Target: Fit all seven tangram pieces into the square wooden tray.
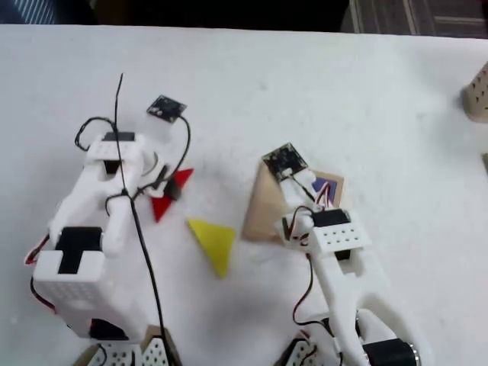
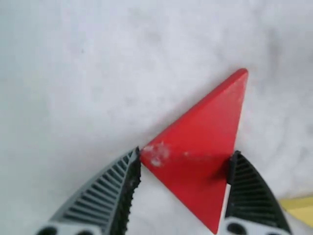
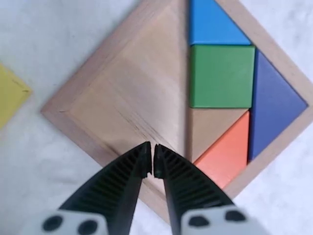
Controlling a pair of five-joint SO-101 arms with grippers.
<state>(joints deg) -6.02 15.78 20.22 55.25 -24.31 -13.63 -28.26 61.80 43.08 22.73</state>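
The wooden tray lies half filled — blue triangle, green square, purple triangle, orange triangle along one side. A red triangle is held in my left gripper's jaws, and a yellow triangle lies flat on the tabletop.

A white, faintly mottled surface takes up nearly all of the high view, from the lower edge almost to the top. At the far right edge, well above mid-height, a tan block with rows of small round holes juts in, cut off by the frame. Just below it, also on the right edge, sits a small brown sliver too cropped to identify. Behind the surface a dark band runs along the top, with a pale striped patch in the upper left corner and grey, lined flooring in the upper right.
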